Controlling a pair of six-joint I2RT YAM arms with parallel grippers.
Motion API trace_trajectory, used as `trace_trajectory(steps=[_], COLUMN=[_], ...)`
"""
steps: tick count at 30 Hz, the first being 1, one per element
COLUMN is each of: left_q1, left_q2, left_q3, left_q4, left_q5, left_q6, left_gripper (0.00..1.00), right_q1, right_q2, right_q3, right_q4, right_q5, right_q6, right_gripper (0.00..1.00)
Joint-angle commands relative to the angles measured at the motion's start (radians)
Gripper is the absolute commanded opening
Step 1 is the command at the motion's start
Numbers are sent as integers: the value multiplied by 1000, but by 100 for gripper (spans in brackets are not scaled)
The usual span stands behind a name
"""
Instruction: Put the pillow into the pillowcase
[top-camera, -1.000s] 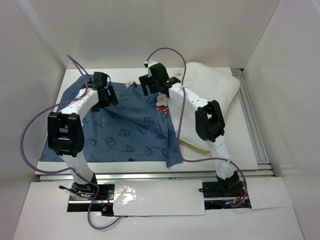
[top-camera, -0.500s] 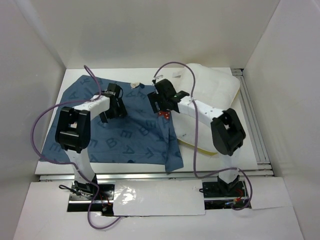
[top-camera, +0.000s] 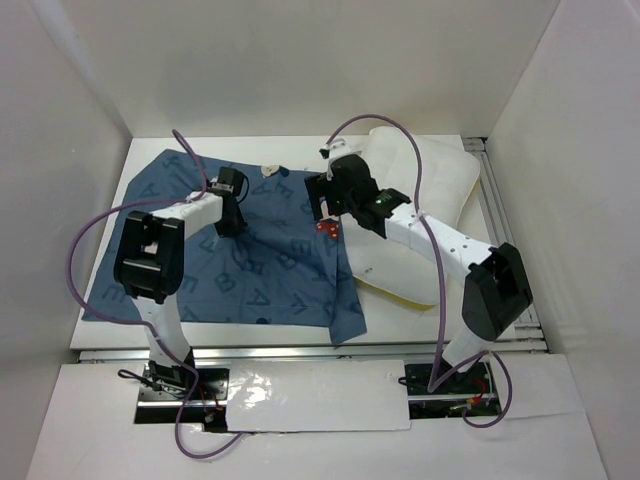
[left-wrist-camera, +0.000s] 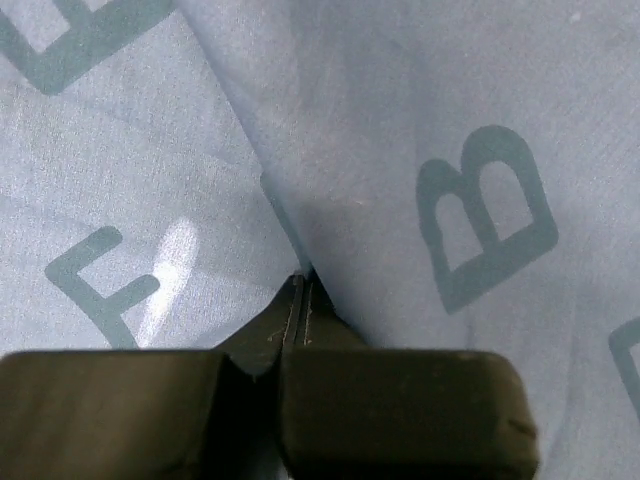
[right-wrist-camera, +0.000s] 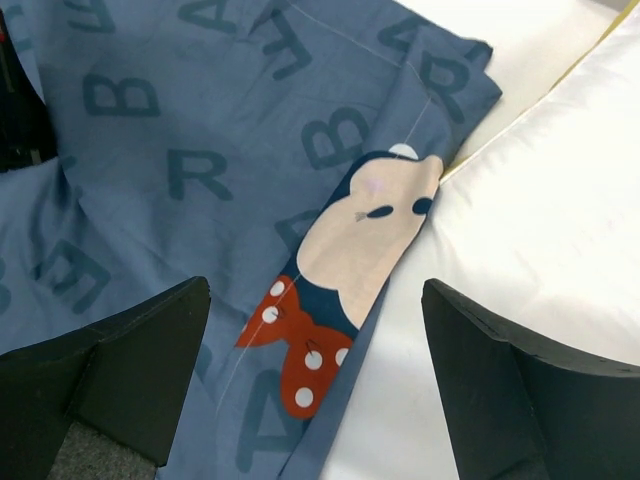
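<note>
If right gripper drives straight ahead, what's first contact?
Probably the pillowcase edge with the mouse print, overlapping the pillow; the open right gripper straddles it. Depth unclear.

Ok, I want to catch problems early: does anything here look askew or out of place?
Nothing looks damaged or spilled. The pillowcase lies rumpled and skewed rather than flat, with its right edge draped over the left side of the pillow. The pillow itself lies at an angle.

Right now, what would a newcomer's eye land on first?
A blue lettered pillowcase spreads across the left side, its right edge lying over a white pillow. The left pincer is shut on a fold of it. The right pincer hangs open above a mouse print at that edge.
</note>
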Motion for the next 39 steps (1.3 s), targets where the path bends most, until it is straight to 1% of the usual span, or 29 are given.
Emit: trace_trajectory(steps=[1, 3, 4, 6, 7, 8, 9, 11, 14, 15, 16, 17, 19, 20, 22, 24, 26, 27, 29, 30, 32, 34, 35, 36, 37, 38, 39], left_q1=[55, 98, 152, 212, 273, 304, 331, 368, 369, 378, 378, 387, 387, 375, 344, 310, 290, 277, 251, 240, 208, 177, 140, 119, 96, 50, 7], left_q2=[31, -1, -15, -66, -83, -101, -133, -165, -212, -221, -230, -250, -279, -311, -345, -388, -416, -443, -466, -475, -475, -451, -413, -390, -364, -310, -261], left_q3=[-80, -98, -115, -153, -167, -178, -202, -225, -244, -244, -244, -232, -232, -232, -242, -242, -227, -207, -187, -167, -149, -109, -94, -62, -46, -34, -8], left_q4=[-88, -139, -155, -178, -189, -203, -203, -203, -221, -238, -253, -267, -269, -252, -205, -204, -221, -230, -230, -230, -177, -148, -135, -108, -95, -83, -50], left_q5=[-69, -99, -123, -143, -152, -152, -152, -133, -145, -154, -154, -154, -134, -82, -53, -43, -57, -57, -57, -57, -16, -7, -7, -7, 5, 16, 30], left_q6=[-31, -67, -83, -110, -120, -129, -129, -100, -100, -113, -114, -114, -127, -127, -89, -89, -89, -101, -110, -111, -69, -39, -20, 29, 53, 73, 127], left_gripper=[0, 0, 0, 0, 0, 0, 0, 0, 0, 0, 6, 16, 33, 47, 48, 50, 51, 51, 51, 55, 60, 65, 66, 66, 67, 67, 69], right_q1=[8, 8, 8, 35, 47, 60, 84, 110, 156, 168, 188, 199, 228, 228, 254, 254, 254, 254, 241, 224, 181, 141, 129, 104, 92, 83, 63], right_q2=[-55, -66, -66, -53, -44, -20, -6, 42, 120, 141, 163, 183, 230, 241, 266, 277, 277, 286, 299, 318, 353, 379, 393, 430, 448, 465, 512], right_q3=[-24, -44, -44, -44, -44, -33, -15, 3, 56, 72, 104, 120, 141, 142, 142, 152, 152, 152, 163, 180, 220, 259, 270, 286, 327, 345, 370], right_q4=[55, 43, 43, 32, 32, 18, 18, 18, 31, 31, 31, 31, 20, 20, 20, 20, 20, 11, 2, 1, -17, -17, -17, -29, -40, -40, -40], right_q5=[-6, -32, -41, -52, -52, -70, -83, -109, -143, -170, -179, -189, -212, -221, -221, -180, -147, -85, -22, -12, -12, -54, -70, -104, -116, -135, -182], right_q6=[14, 14, 1, -13, -13, -23, -32, -33, -22, -22, -8, -8, 1, 1, 27, 67, 105, 121, 142, 142, 167, 167, 167, 167, 178, 178, 187], right_gripper=[94, 94, 94, 89, 87, 83, 83, 82, 82, 80, 79, 79, 74, 74, 74, 72, 72, 72, 73, 73, 75, 75, 76, 76, 76, 76, 76])
